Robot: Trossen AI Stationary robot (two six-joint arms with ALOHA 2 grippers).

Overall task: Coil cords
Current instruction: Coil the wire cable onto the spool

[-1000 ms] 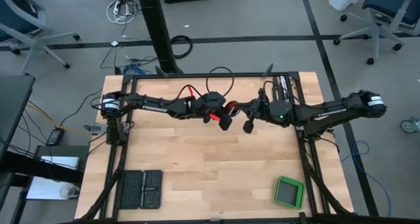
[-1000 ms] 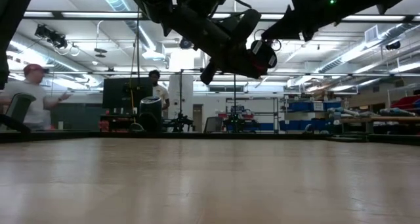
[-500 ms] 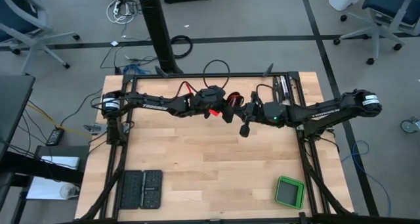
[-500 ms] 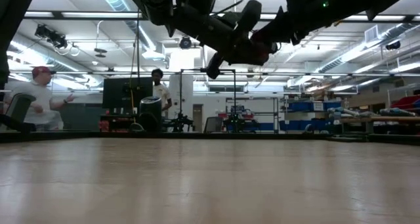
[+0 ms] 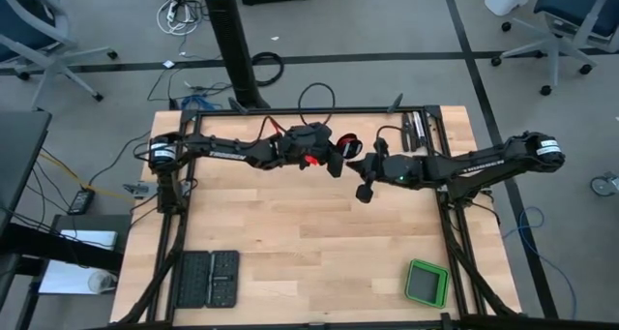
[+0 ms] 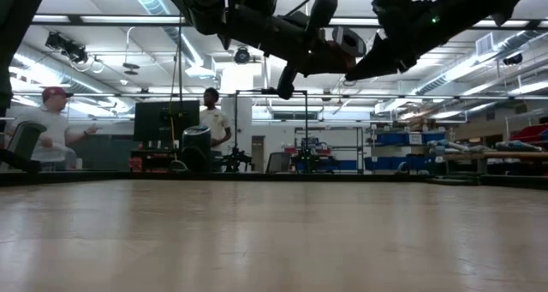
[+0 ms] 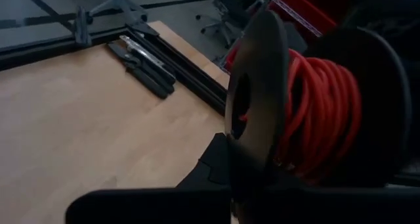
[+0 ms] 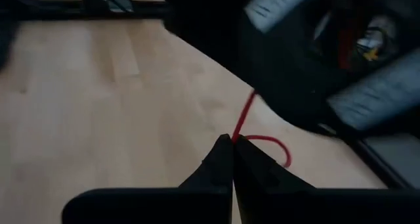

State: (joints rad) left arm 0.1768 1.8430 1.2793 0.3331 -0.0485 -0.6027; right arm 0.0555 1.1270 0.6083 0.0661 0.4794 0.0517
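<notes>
Up in the air over the smooth wooden table (image 5: 290, 233), the left gripper (image 7: 246, 178) is closed tight on a round black spool (image 7: 262, 99). Thin red cord (image 7: 318, 112) is wound around it in neat rings (like thread). The right gripper (image 8: 233, 142) is pinched closed on a loose bit of that cord.

Pale wooden table (image 5: 309, 243), matt black spool (image 7: 262, 99)
</notes>
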